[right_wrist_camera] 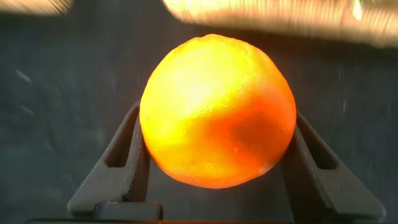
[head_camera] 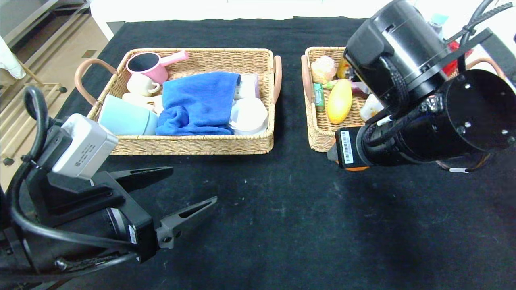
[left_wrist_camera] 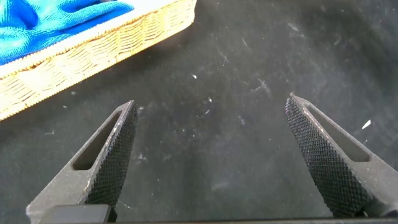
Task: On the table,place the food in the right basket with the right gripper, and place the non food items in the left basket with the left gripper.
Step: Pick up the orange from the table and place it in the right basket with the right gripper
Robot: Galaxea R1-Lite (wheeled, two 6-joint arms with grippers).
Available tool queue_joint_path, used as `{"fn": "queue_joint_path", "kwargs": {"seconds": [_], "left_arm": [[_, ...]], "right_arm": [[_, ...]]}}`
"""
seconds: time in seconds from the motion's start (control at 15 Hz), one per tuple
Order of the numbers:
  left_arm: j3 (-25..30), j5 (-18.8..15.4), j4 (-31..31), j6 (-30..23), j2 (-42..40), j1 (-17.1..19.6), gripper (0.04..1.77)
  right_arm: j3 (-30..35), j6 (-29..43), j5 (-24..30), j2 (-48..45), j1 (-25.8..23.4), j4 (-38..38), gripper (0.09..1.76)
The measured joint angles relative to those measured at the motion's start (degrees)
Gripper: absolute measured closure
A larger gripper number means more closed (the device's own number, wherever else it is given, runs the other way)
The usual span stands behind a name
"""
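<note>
Both fingers (right_wrist_camera: pixel 134 165) clamp the orange fruit (right_wrist_camera: pixel 217 111) beside the right basket (head_camera: pixel 318 133) edge.

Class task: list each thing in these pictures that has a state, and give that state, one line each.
Orange: clamped in the right gripper.
Left gripper: open, empty, above the table.
Blue towel: crumpled in the left basket.
Teal mug: lying in the left basket.

The head camera looks forward and down over the table (head_camera: pixel 258 225), taking in both baskets and both arms. The left wrist camera faces close along its open fingers (left_wrist_camera: pixel 109 165) at the cloth, sharing the left basket (left_wrist_camera: pixel 93 50) corner. The right wrist camera sits tight behind an orange (right_wrist_camera: pixel 217 112).
</note>
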Motion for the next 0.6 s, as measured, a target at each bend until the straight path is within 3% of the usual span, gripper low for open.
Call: {"fn": "queue_joint_path", "kwargs": {"seconds": [0.6], "left_arm": [[0.0,0.1,-0.2,1.1,-0.6,0.0,0.09]], "right_arm": [[-0.3,-15.5,0.1,1.9,-5.3,-24.7,0.62]]}}
